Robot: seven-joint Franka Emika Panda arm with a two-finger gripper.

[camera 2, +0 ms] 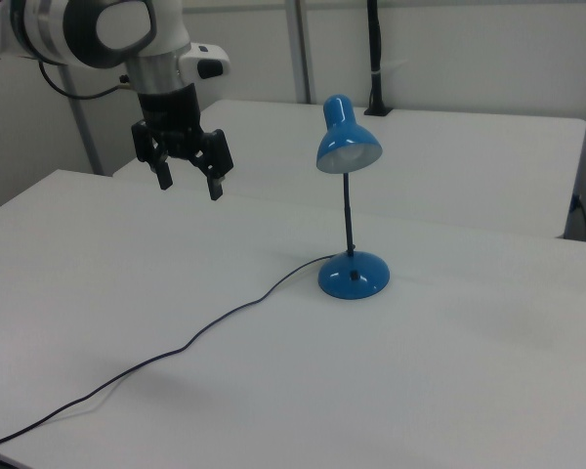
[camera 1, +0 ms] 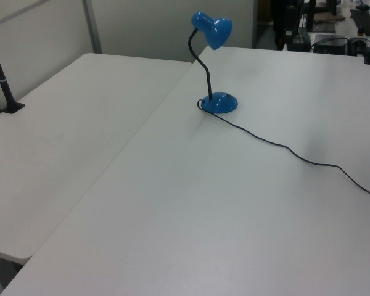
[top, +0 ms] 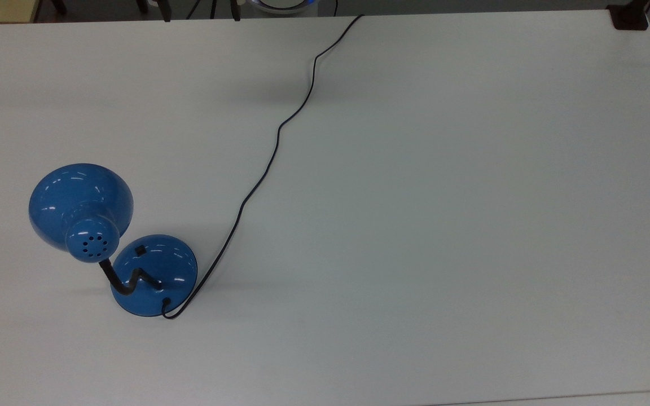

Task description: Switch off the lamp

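In the right view the lamp [camera 2: 353, 274] stands on the white table [camera 2: 273, 391], its switch [camera 2: 355, 278] on the base's near face, while the empty gripper [camera 2: 188, 184], fingers apart, hangs high and well off to the right view's left, nearer the camera.

Blue lamp [camera 1: 217, 102] upright on white table [camera 1: 191, 209], cord [camera 1: 296, 154] trailing.

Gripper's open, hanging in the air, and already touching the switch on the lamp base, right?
Not touching. In the right view the gripper is open and hangs in the air, but well off to the right view's left of the lamp; its switch is untouched.
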